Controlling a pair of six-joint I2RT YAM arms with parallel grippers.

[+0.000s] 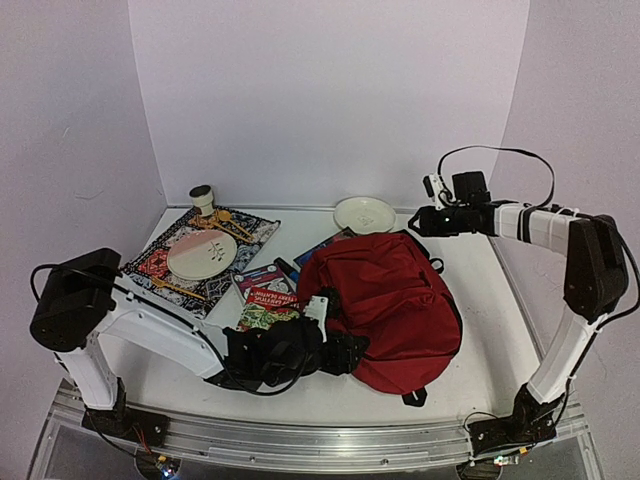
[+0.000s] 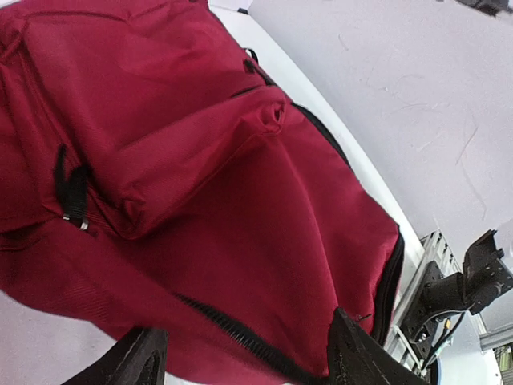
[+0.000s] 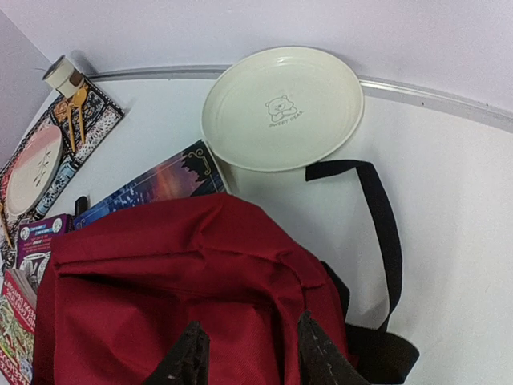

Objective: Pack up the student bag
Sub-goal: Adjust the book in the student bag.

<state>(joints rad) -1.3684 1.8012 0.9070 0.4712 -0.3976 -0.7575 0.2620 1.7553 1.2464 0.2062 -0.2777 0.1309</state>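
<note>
The student bag is a dark-red backpack lying flat in the middle of the table. My left gripper sits low at its near left edge. In the left wrist view that gripper is open, and the bag's black zipper runs across the gap between its wide-apart fingers. My right gripper hovers at the bag's far end. Seen from the right wrist, it is open just above the red fabric, with nothing pinched. A black strap loops out onto the table.
A cream plate lies behind the bag. Books and a black marker lie to its left, and a blue book is partly under it. Far left, a patterned mat carries a pink plate, cup and wooden cutlery.
</note>
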